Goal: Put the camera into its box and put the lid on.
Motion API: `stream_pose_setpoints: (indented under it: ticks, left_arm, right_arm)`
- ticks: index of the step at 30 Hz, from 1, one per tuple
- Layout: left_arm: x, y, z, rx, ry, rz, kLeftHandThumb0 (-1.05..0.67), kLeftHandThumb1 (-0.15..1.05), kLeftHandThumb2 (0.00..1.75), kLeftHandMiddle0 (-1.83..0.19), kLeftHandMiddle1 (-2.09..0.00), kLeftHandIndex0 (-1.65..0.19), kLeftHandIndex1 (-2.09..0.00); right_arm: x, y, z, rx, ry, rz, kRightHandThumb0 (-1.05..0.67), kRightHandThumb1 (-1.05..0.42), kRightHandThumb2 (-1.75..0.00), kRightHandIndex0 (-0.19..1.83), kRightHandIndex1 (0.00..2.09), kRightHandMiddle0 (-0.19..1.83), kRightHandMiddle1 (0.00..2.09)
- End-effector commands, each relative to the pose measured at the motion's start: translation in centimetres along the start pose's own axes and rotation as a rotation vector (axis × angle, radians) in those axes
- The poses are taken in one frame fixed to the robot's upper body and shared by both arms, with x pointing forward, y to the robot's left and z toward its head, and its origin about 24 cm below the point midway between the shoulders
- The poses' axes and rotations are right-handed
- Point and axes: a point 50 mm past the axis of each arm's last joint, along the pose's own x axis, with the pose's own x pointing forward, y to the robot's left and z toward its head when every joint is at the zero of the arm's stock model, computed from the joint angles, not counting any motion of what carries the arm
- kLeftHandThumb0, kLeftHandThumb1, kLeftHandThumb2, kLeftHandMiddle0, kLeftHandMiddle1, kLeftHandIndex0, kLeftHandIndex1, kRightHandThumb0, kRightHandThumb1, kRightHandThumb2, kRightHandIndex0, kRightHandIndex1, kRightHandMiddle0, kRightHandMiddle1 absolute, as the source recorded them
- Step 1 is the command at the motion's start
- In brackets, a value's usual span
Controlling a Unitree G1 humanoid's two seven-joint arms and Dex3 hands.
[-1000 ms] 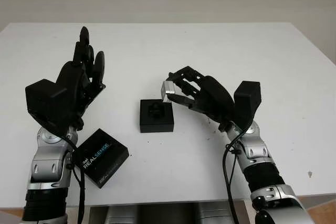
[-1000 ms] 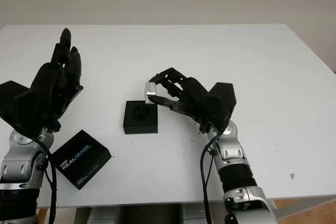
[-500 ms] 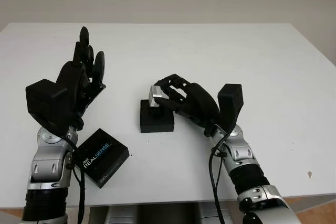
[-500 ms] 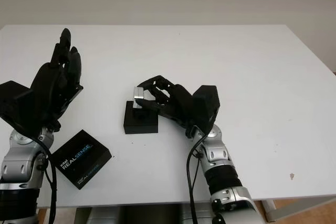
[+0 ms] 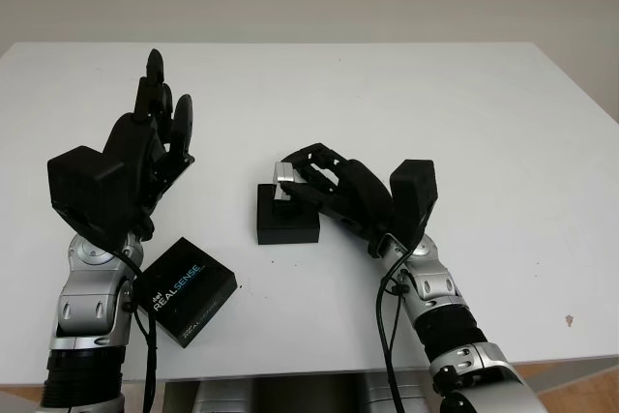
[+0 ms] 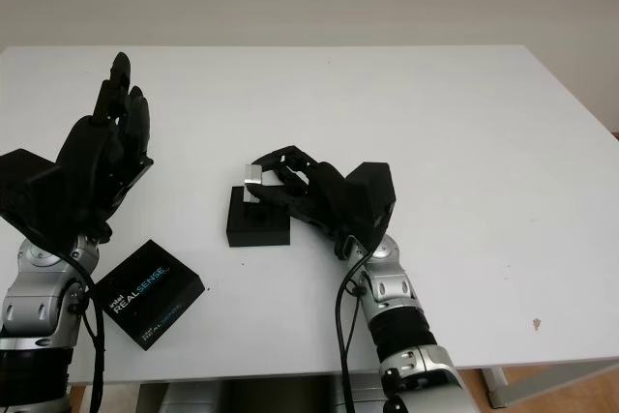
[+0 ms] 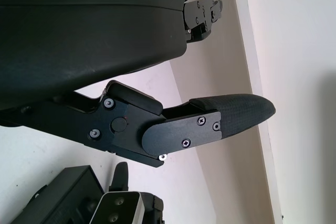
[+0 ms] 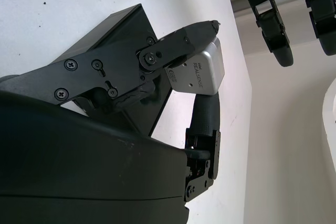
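Note:
The small silver camera [image 5: 284, 177] is pinched in my right hand [image 5: 295, 181], just above the open black box [image 5: 287, 220] at the table's middle. In the right wrist view the camera [image 8: 198, 71] reads REALSENSE and hangs over the box [image 8: 126, 30], its upper edge partly hidden by my finger [image 8: 178, 43]. The black lid [image 5: 187, 289] printed REALSENSE lies flat near the front left. My left hand [image 5: 145, 142] is open, raised above the table left of the box, behind the lid. The left wrist view catches the camera [image 7: 118, 209] and the box [image 7: 63, 198] from the side.
The white table [image 5: 484, 113] reaches well to the right and back. Its front edge [image 5: 319, 363] runs close below the lid. A pale wall stands behind the table.
My right hand has carried the camera leftward and down, from beside the box's right edge to directly over the box. The left hand and lid have stayed put.

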Motion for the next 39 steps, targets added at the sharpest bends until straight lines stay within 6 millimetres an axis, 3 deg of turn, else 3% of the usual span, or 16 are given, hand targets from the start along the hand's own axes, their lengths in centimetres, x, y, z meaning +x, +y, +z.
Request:
stream_pose_setpoints:
  ticks: [1,39]
  left_arm:
    - [0.0,0.1,0.5,0.013,-0.018,0.001,-0.82,1.05,0.67,0.19,0.0,0.19,0.0]
    - [-0.2,-0.3,0.1,0.002,0.005,0.015,-0.84,1.05,0.65,0.19,0.0,0.19,0.0]
  right_arm:
    - [0.3,0.3,0.3,-0.009,-0.015,0.014,-0.51,-1.04,-0.05,0.11,0.05,0.26,1.65]
    - [0.8,2.4,-3.3,0.01,0.108,0.041,-0.51,-1.04,-0.05,0.13,0.06,0.26,1.62]
